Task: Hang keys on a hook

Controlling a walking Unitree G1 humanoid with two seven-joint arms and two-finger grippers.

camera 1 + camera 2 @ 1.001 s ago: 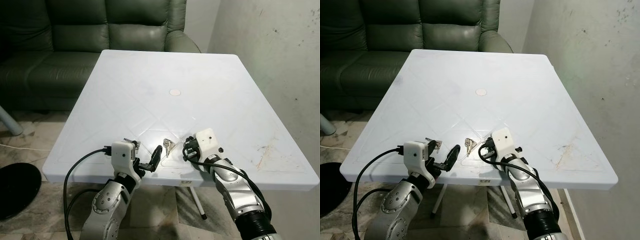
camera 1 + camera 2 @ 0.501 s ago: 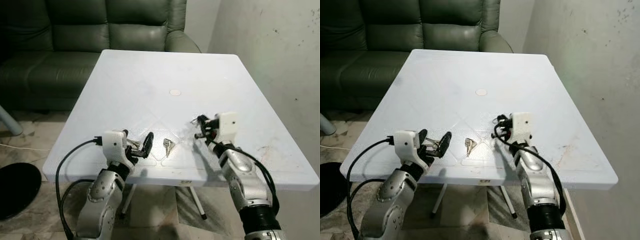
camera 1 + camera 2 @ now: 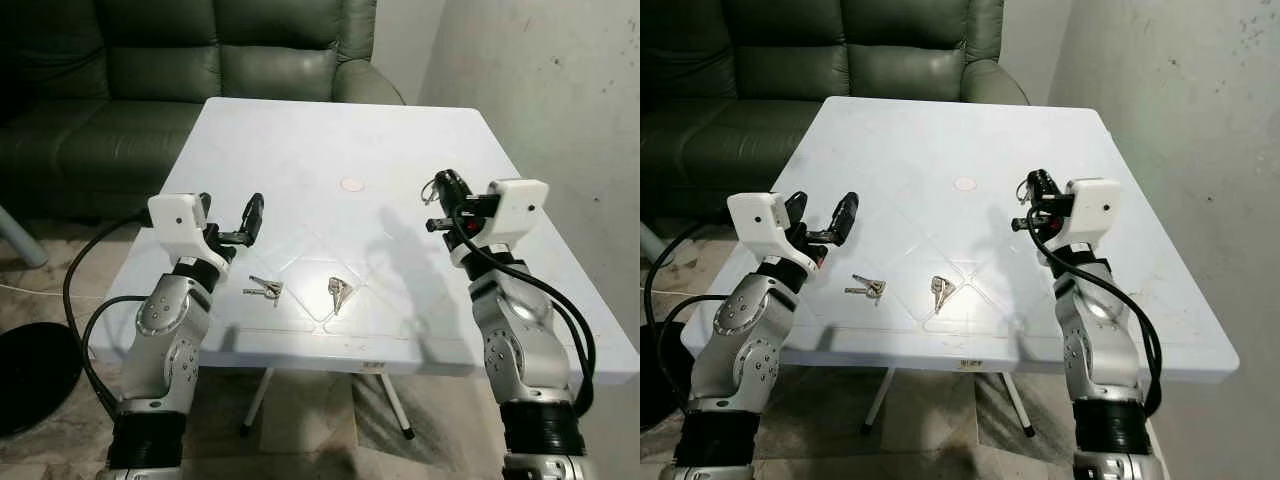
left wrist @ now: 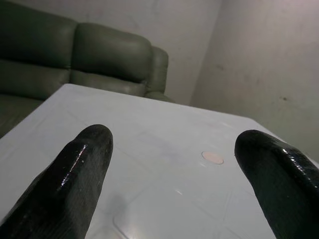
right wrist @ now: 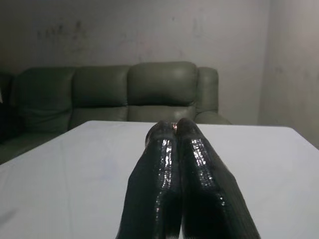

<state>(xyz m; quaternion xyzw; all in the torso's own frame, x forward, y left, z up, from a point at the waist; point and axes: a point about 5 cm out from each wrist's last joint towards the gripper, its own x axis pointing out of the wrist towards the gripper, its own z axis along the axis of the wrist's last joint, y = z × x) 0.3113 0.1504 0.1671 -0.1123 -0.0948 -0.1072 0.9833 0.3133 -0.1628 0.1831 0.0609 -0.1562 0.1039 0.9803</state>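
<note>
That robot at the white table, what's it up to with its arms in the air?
It is working with keys. Its right gripper is shut on a key ring, raised above the white table. Its left gripper is open, holding nothing. Two more key bunches lie near the table's front edge: one near the left arm, one in the middle.

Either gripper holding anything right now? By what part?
Right gripper pinches a small ring, likely a key ring, between its fingertips. Left gripper is open, empty.

glossy white table point(image 3: 300, 170), metal keys point(image 3: 337, 292)
</note>
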